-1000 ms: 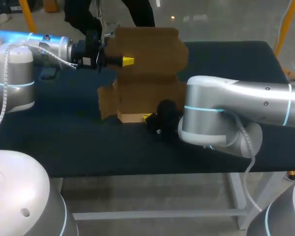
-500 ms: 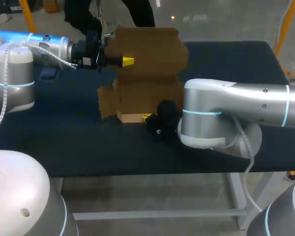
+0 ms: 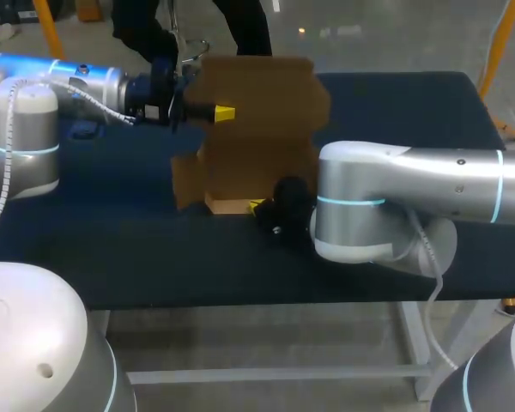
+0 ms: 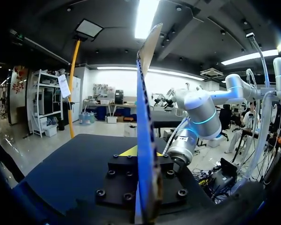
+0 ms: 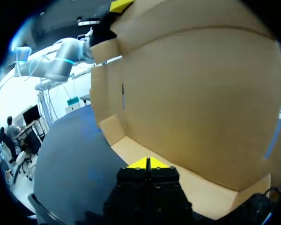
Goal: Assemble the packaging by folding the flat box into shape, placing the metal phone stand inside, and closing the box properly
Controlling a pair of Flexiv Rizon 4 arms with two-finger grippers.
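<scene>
Both tools meet the box (image 3: 262,129) standing on the table (image 3: 137,249): left tool (image 3: 224,112) pinches its tall upright panel, while right tool (image 3: 257,205), tips nearly together, sits at its base, nearer the low flaps.

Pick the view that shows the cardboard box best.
Head view: the whole cardboard box shows, its tall panel upright over the base. The left wrist view catches that panel only edge-on; the right wrist view fills with its inner face, outline cut off.
</scene>
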